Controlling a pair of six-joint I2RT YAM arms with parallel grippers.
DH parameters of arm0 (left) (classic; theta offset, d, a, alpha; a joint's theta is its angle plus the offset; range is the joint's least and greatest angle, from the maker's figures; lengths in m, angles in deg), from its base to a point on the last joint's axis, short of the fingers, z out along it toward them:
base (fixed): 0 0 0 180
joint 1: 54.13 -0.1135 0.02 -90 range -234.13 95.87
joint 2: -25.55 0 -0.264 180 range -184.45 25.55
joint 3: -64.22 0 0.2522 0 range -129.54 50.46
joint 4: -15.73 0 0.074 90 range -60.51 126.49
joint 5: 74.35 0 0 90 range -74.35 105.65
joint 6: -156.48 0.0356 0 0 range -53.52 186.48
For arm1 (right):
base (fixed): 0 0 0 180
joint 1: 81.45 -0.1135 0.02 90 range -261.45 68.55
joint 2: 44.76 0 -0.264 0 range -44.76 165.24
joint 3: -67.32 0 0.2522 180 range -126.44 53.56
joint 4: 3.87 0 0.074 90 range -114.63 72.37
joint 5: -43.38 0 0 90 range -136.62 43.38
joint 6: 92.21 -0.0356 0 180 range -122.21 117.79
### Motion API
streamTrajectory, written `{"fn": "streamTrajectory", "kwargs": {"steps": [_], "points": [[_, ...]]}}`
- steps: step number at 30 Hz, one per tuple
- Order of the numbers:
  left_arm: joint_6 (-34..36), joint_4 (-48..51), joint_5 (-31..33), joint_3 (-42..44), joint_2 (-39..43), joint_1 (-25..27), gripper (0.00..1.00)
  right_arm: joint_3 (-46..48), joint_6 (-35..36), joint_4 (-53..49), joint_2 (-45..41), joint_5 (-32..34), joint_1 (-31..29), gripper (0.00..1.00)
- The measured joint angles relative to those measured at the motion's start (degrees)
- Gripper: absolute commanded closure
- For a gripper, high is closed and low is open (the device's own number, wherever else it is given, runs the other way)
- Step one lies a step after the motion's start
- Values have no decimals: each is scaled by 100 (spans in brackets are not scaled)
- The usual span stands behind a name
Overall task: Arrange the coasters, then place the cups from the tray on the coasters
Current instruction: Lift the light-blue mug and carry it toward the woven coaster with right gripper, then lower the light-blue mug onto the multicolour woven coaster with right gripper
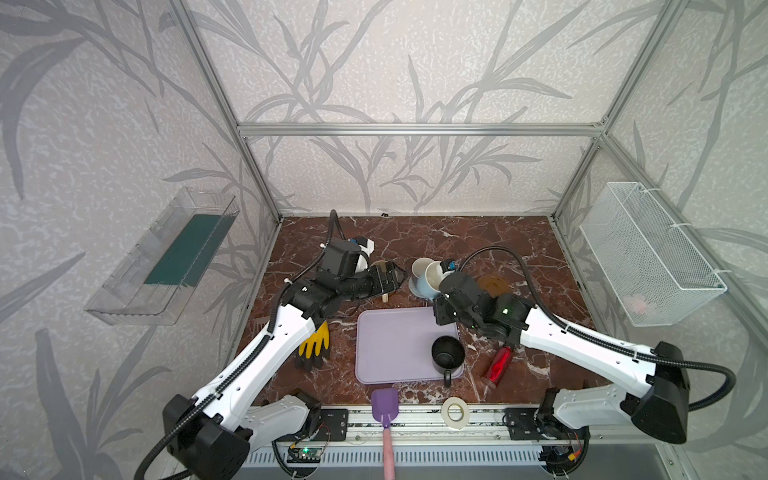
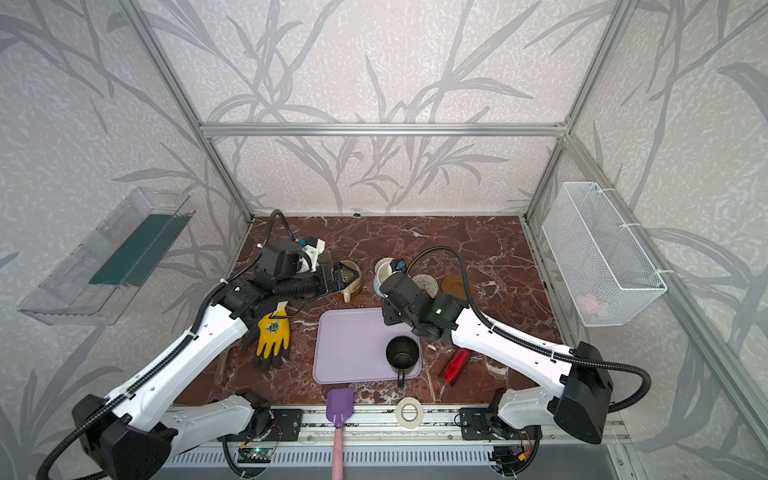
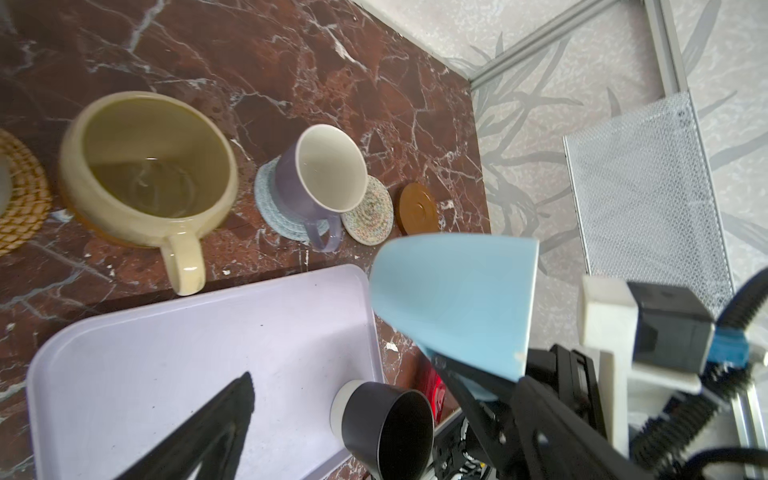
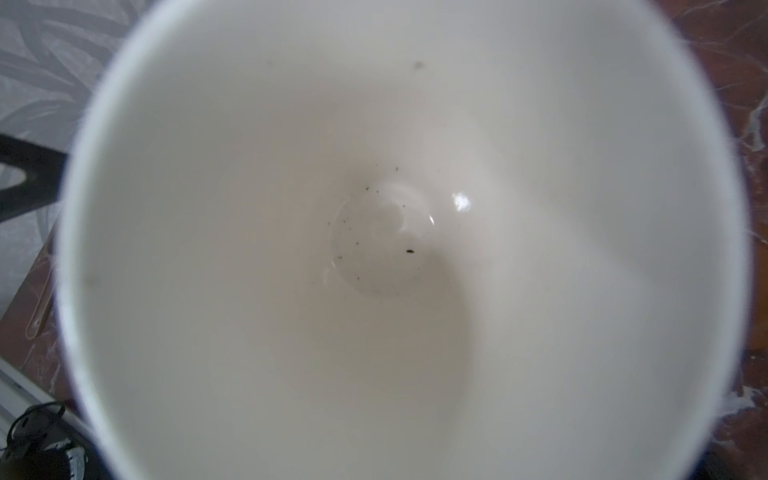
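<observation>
Left wrist view: light blue mug (image 3: 453, 299) held tilted, off the tray's (image 3: 166, 332) far right corner.
On the counter (image 3: 291, 62), the tray carries the black mug (image 3: 386, 428) at its near right corner. Beyond its far edge stand the cream-yellow mug (image 3: 145, 166) and the lilac mug (image 3: 316, 178), the latter on the grey-blue coaster (image 3: 266, 199). The beige coaster (image 3: 370, 212) and an amber-brown coaster (image 3: 419, 208) lie bare. The right claw (image 3: 451, 372) is clamped on the light blue mug. The left claw (image 1: 392, 277) is spread apart.

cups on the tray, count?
1: the black cup at the tray's near right corner. The light blue cup is gripped, tilted, past its far edge. None seems hidden.
</observation>
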Motion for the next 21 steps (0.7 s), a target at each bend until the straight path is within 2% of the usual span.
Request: {"fn": "streamTrajectory", "kwargs": {"steps": [9, 16, 21], "points": [[-70, -188, 337, -732, -774, 640, 1, -11, 181, -535, -232, -203, 859, 100], [-533, -619, 479, -748, -1147, 815, 1, -221, 258, -844, -221, -341, 1403, 100], [-627, -671, 479, -940, -1659, 876, 1, -501, 284, -949, 186, -459, 1541, 100]]}}
